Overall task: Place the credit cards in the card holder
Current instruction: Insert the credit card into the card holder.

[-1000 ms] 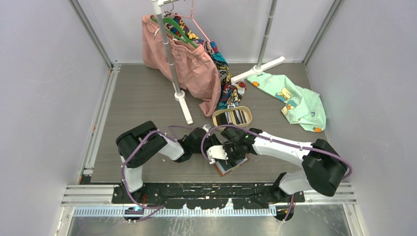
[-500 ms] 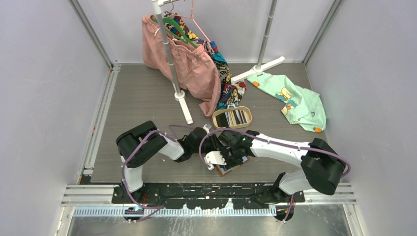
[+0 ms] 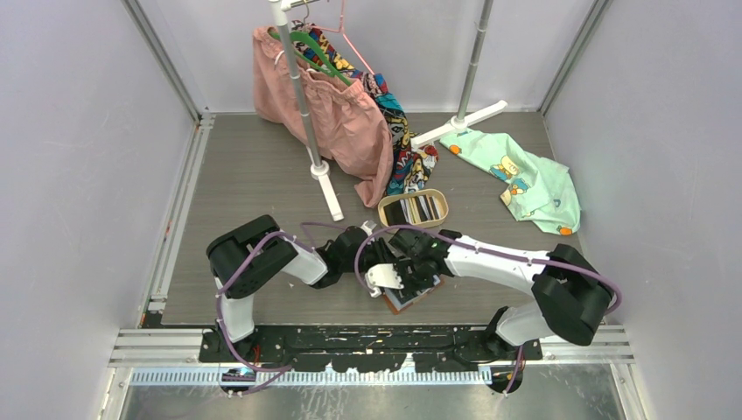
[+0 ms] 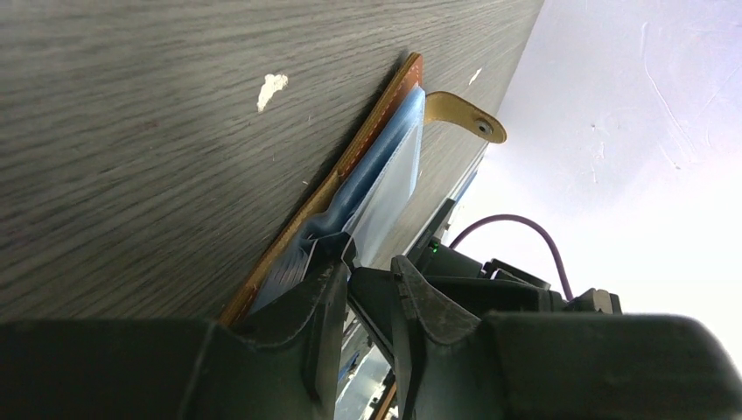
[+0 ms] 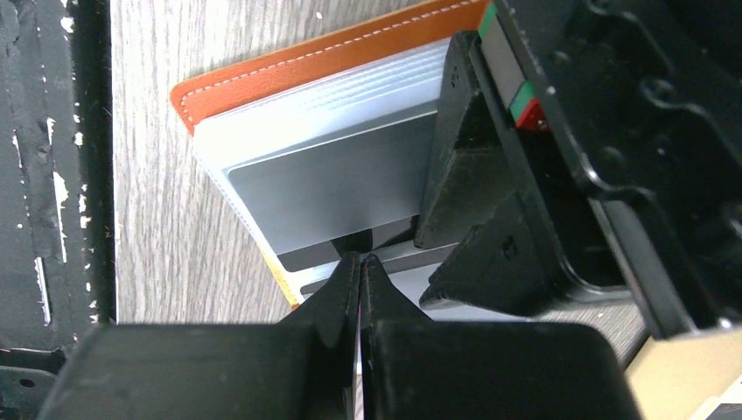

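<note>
Holder (image 3: 411, 293) lay open on the worktop (image 3: 254, 184). Right jaws (image 5: 360, 262) pinched 1 card (image 5: 308, 258) at a pocket; left jaws (image 4: 367, 271), slightly spread, held a sleeve. Misalignment could buckle the card.

A grey wood-grain bench (image 3: 245, 175) carried everything. At its far side stood a white clothes rack (image 3: 302, 96), and from it hung a pink garment (image 3: 324, 109) on a green hanger (image 3: 308, 48), with a bright patterned cloth (image 3: 402, 140) draped just right of the pink one. Right of the rack's second pole, a mint-green shirt (image 3: 525, 179) with a cartoon print lay crumpled on the bench. Nearer than the rack's white foot sat an oval beige tray (image 3: 383, 210). Pale walls (image 3: 79, 157) enclosed the bench on three sides, and a black perforated rail (image 3: 350, 346) ran along its near edge.
</note>
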